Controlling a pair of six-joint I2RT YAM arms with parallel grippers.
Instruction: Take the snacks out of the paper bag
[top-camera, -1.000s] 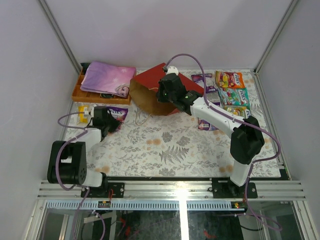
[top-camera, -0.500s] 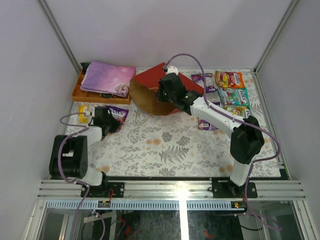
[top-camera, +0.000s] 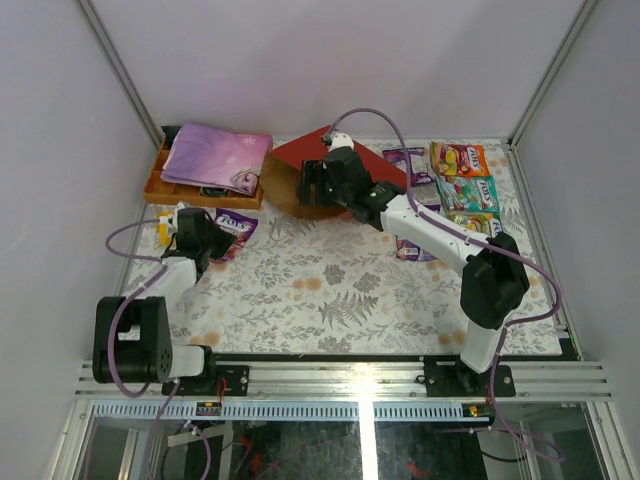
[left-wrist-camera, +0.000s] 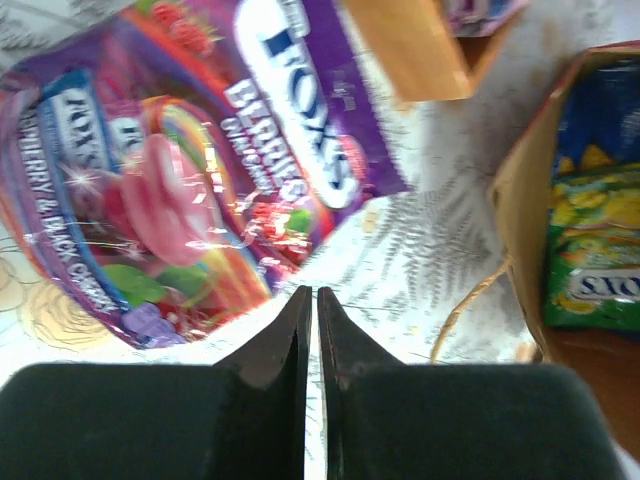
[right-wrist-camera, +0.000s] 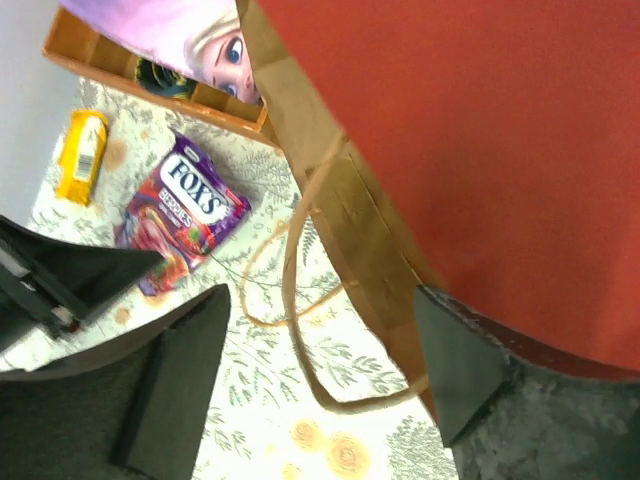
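Note:
The paper bag (top-camera: 345, 160) lies on its side, red outside, its brown mouth (right-wrist-camera: 345, 225) facing left. Through the mouth I see a green Fox's packet (left-wrist-camera: 592, 255) and a blue bag (left-wrist-camera: 600, 110). My right gripper (top-camera: 312, 186) hovers at the mouth, open (right-wrist-camera: 320, 372); the bag's rim and a beige handle (right-wrist-camera: 296, 290) lie between its fingers. My left gripper (top-camera: 212, 242) is shut and empty (left-wrist-camera: 309, 293), just beside a purple Fox's packet (left-wrist-camera: 190, 170) on the cloth. More snacks (top-camera: 465, 190) lie at the right.
An orange tray (top-camera: 160, 185) with a pink-purple cloth (top-camera: 215, 155) stands at the back left. A yellow packet (top-camera: 165, 226) lies beside my left wrist. Metal frame posts and pale walls close in the table on all sides.
My right gripper has opened and the bag's raised upper wall has dropped, so less brown inside shows. My left arm has shifted slightly up and left beside the purple packet.

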